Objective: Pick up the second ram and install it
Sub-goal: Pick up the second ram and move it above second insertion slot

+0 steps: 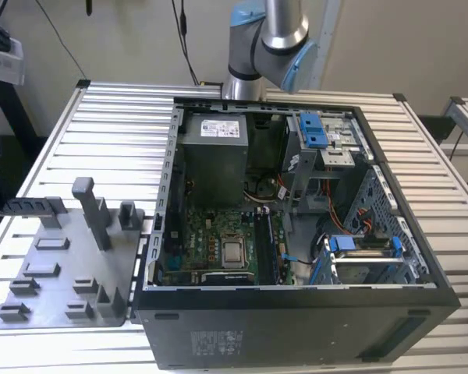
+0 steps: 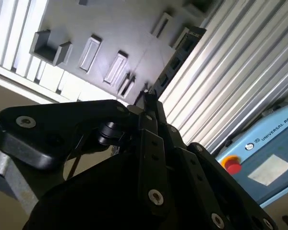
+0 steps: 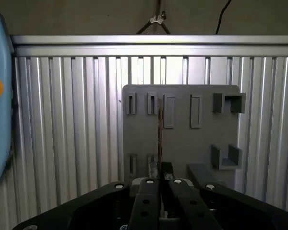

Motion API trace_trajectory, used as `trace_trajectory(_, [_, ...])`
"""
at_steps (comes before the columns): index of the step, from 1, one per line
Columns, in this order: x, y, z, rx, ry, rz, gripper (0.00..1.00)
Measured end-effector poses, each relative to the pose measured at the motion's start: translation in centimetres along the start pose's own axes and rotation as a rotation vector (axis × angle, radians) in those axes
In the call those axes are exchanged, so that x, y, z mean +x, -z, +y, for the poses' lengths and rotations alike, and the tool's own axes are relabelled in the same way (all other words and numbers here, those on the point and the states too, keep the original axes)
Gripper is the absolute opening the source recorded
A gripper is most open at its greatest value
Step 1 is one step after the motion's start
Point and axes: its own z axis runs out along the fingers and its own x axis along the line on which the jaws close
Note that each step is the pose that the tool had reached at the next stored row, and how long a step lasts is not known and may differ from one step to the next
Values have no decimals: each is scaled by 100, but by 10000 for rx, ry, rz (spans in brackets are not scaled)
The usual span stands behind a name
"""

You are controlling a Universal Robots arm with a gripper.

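- Gripper [image 3: 161, 168] narrow, fingers pinched on the second ram [image 3: 159, 129].
- Ram seen edge-on in the first wrist view, a thin line sticking out past the fingertips.
- Ram hangs above the grey holder tray [image 3: 182, 143], not touching it.
- Exterior view: tray [image 1: 62, 273] lies on the slatted table [image 1: 101, 117], to the exterior view's left of the open computer case [image 1: 296, 327].

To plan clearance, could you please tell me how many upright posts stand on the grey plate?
1: a tall post.
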Motion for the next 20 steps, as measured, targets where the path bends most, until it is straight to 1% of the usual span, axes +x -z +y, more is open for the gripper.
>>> trace_trajectory(7, [-3, 320, -4, 1, 0, -1, 14])
trace_trajectory(10, [-5, 448, -6, 2, 0, -3, 14])
trace_trajectory(20, [-4, 449, -6, 0, 1, 1, 14])
